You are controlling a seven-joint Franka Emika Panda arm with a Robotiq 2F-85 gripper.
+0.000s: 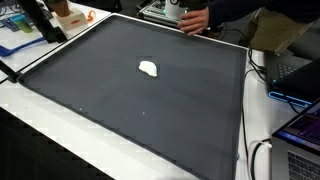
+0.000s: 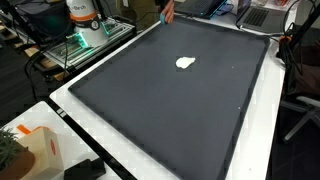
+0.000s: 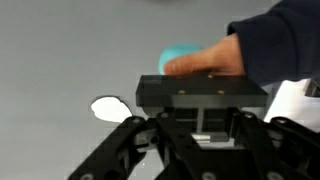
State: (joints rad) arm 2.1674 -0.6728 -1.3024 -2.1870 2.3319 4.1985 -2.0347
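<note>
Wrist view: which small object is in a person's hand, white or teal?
The teal one: a person's hand grips it. The white one lies alone on the dark mat, untouched.

Large dark mat [image 1: 150,120] over white surface [image 1: 50,130], filling most of both exterior views. Laptops [image 1: 300,140] and loose cables [image 1: 262,150] crowded along right edge. Tan box [image 1: 70,17] at far left. Wire rack [image 2: 60,55] with green glow far left in an exterior view, tan box [image 2: 32,150] near left beside plant [image 2: 8,150]. Even indoor light throughout.
</note>
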